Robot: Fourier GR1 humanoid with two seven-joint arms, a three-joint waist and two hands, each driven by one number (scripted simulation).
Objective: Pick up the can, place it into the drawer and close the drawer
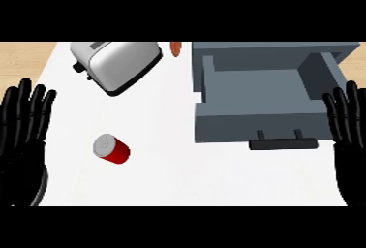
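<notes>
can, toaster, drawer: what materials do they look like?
Can: likely metal, glossy red side, pale silver top. Toaster: brushed or polished metal, going by the bright sheen; ends look white, maybe plastic. Drawer: matte grey, no shine, material unclear; its handle is black.

Your left robot hand (pixel 25 114) stands at the left edge of the head view, palm facing you, fingers straight, slightly spread and pointing up; it rests open and holds nothing. Below it the dark wrist and forearm run down to the lower edge. Your right robot hand (pixel 348 116) mirrors it at the right edge: fingers straight, upright, likewise open and holding nothing, with its forearm descending beneath it. The two robot hands are well apart, level with each other.
</notes>
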